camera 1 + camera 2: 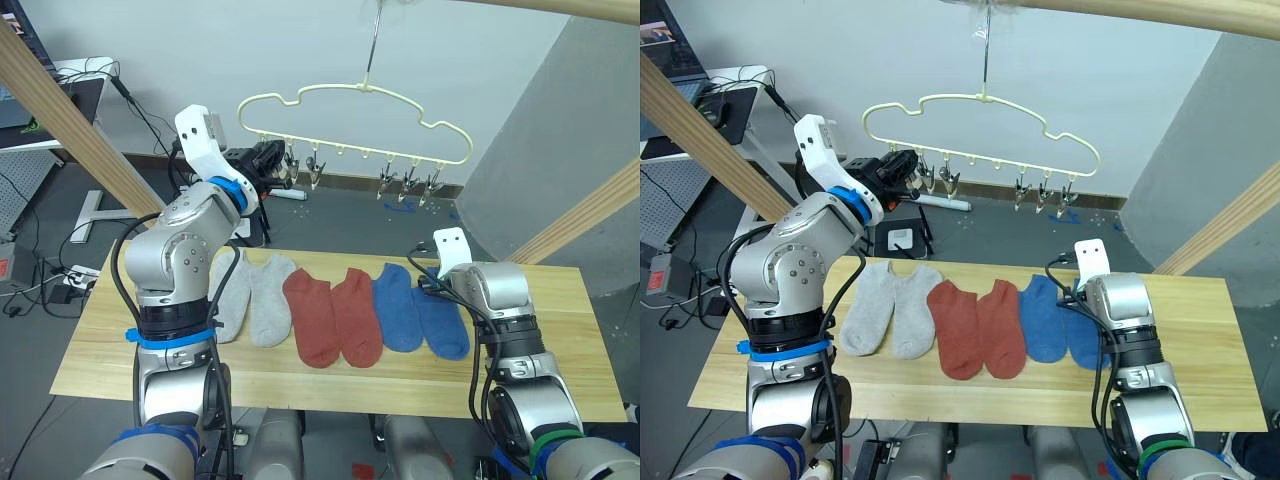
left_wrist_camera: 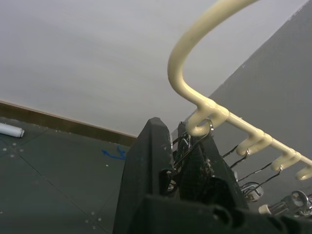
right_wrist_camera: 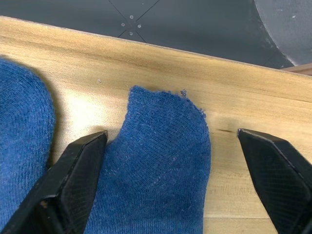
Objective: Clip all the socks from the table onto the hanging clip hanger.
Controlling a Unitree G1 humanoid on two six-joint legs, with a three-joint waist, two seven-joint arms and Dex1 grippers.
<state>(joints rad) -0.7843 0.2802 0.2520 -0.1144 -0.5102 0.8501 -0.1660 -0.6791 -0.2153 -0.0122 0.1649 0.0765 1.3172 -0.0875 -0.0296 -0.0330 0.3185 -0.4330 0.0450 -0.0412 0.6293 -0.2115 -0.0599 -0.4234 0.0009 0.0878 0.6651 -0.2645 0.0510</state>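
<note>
Six socks lie in a row on the table (image 1: 560,330): two light grey (image 1: 250,298), two rust red (image 1: 333,318), two blue (image 1: 420,312). The pale-yellow clip hanger (image 1: 350,95) hangs above and behind the table, its metal clips (image 1: 408,181) bare. My left gripper (image 1: 272,165) is raised to the hanger's left end. In the left wrist view its fingers (image 2: 151,161) stand shut on the end clip (image 2: 187,146). My right gripper (image 3: 170,185) is open low over the table, its fingers either side of the right blue sock's cuff (image 3: 161,146).
Slanted wooden frame poles stand at the left (image 1: 70,120) and the right (image 1: 590,215), and another runs overhead (image 1: 1160,10). Behind the table on the left are a desk (image 1: 40,110) and floor cables (image 1: 60,275). A white tube (image 1: 288,196) lies on the floor.
</note>
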